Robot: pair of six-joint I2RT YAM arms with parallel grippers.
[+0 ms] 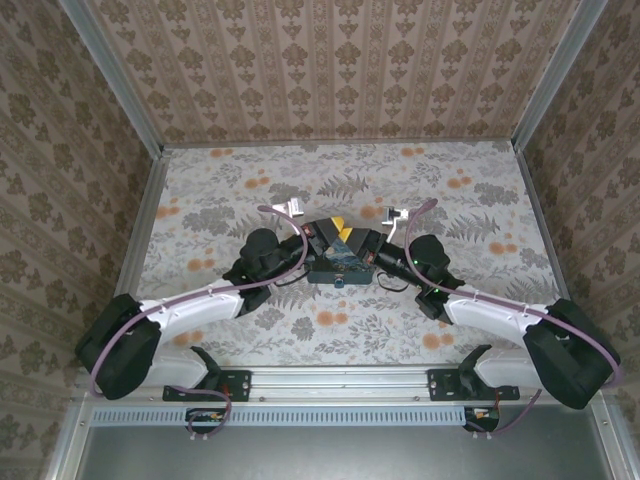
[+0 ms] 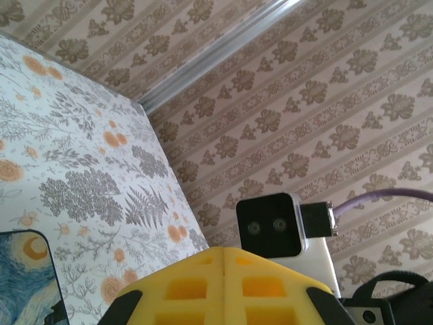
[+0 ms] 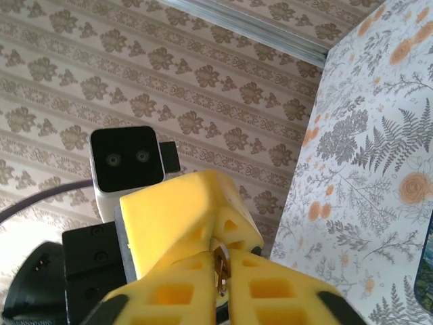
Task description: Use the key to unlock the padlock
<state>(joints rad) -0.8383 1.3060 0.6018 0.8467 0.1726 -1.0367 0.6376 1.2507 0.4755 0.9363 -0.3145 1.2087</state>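
**Hold the pinch firm, line up before twisting**

The right gripper (image 3: 223,284) has its jaws nipped narrow on a small brassy metal piece (image 3: 220,269) caught at the very fingertips. I cannot tell whether it is the key or part of the padlock. The left gripper (image 2: 223,254) has its jaws pressed together, its tip meeting the right's at that piece, above the blue tin (image 1: 338,268). Best to align squarely, then twist gently, since so thin a piece may slip.
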